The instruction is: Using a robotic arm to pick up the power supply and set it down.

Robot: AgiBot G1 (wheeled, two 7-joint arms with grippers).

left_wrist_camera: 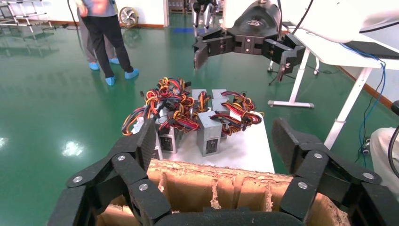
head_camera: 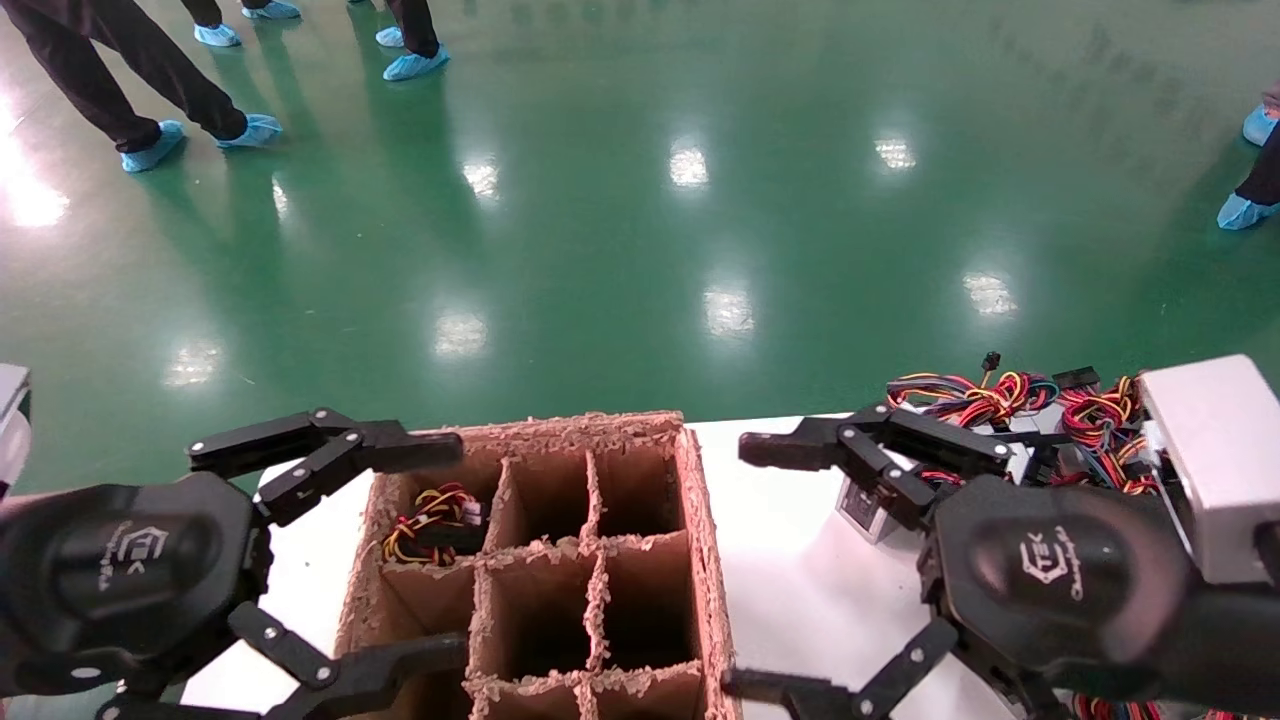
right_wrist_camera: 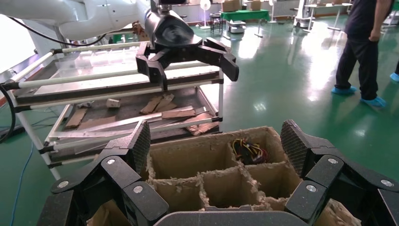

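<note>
Several grey power supplies with red, yellow and black wire bundles stand in a pile at the white table's right end, one with its label facing me. Another power supply's wires show in the far-left cell of the divided cardboard box, also seen as wires. My left gripper is open at the box's left side. My right gripper is open between the box and the pile, close beside the nearest unit. Neither holds anything.
The white table ends just past the box, with green floor beyond. People in blue shoe covers stand at the far left. A metal rack with cardboard scraps stands on the left arm's side. A white table frame lies beyond the pile.
</note>
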